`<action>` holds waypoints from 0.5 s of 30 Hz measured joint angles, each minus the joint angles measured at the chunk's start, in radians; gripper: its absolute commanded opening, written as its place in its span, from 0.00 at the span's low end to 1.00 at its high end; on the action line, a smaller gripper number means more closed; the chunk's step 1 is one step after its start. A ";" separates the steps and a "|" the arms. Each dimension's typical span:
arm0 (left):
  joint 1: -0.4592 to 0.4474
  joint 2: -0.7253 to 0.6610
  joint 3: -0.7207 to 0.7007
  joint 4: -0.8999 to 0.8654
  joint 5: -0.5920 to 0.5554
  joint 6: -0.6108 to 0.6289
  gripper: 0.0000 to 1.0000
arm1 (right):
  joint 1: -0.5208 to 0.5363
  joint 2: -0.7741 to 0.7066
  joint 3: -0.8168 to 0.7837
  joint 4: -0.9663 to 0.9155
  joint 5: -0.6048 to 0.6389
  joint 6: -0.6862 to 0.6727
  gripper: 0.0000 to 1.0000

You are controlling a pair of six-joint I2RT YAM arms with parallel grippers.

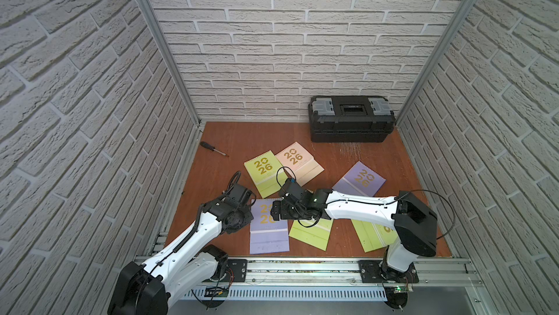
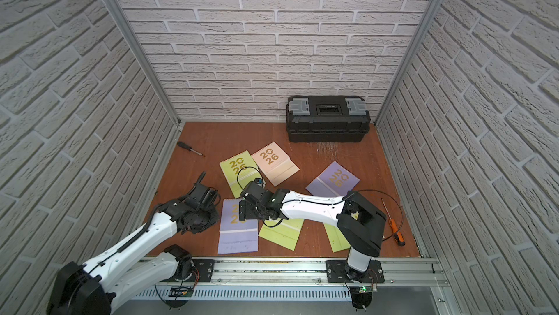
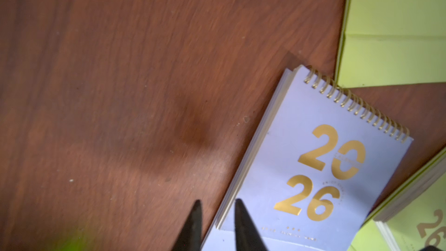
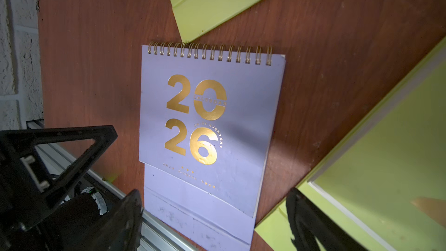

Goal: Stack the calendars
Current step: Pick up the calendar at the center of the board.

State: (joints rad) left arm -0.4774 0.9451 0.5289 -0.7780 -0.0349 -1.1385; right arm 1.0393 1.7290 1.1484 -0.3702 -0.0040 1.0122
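Several calendars with gold "2026" covers lie flat on the wooden floor. A lavender calendar (image 1: pixel 267 231) (image 2: pixel 237 234) lies nearest the front. My left gripper (image 3: pixel 217 213) (image 1: pixel 246 204) has its jaws nearly together on this lavender calendar's (image 3: pixel 313 165) side edge, one finger over the cover and one over the floor. My right gripper (image 4: pixel 214 213) (image 1: pixel 276 210) hangs open above the same calendar (image 4: pixel 212 117). Behind lie a lime green calendar (image 1: pixel 263 171) and a peach-pink calendar (image 1: pixel 298 162). To the right is a second lavender calendar (image 1: pixel 361 180). Two more lime green calendars (image 1: pixel 311 233) (image 1: pixel 372 236) are partly hidden under the right arm.
A black toolbox (image 1: pixel 352 119) stands against the back wall at the right. A black screwdriver (image 1: pixel 213 148) lies at the back left and an orange-handled screwdriver (image 2: pixel 394 231) by the right wall. An aluminium rail (image 1: pixel 302 265) runs along the front; brick-patterned walls close three sides.
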 measured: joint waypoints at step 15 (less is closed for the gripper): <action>0.090 0.009 -0.057 0.094 0.100 0.003 0.00 | -0.036 0.085 0.032 0.013 -0.058 0.007 0.94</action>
State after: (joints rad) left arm -0.3878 0.9543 0.4721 -0.6838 0.0654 -1.1355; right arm 1.0031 1.8137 1.1801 -0.3576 -0.0624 1.0195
